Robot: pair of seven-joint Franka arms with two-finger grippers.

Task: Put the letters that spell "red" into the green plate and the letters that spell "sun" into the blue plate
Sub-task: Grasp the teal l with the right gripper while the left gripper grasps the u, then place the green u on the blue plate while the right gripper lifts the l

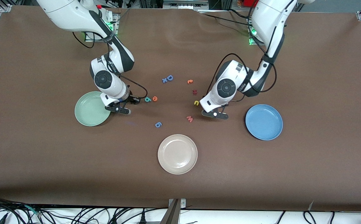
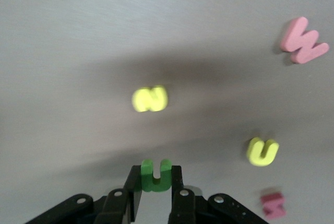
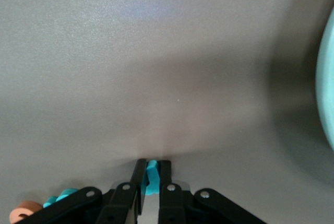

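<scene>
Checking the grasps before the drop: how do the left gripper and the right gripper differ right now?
The left gripper is shut on the olive-green n; the right gripper is shut on a teal letter. The left sits nearer the blue plate, the right beside the green plate. Both are low over the table.

Right gripper [image 3: 150, 179]: clamped on a teal letter [image 3: 151, 178]; above bare table [image 3: 156, 51]
Frame edges: green plate [image 3: 327, 93]; orange letter [image 3: 23, 212]; second teal letter [image 3: 58, 198]

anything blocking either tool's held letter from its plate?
Nothing visible. The right tool, shut on a teal letter, is right beside the green plate. The left tool grips the green n; only bare table lies before the blue plate.
</scene>
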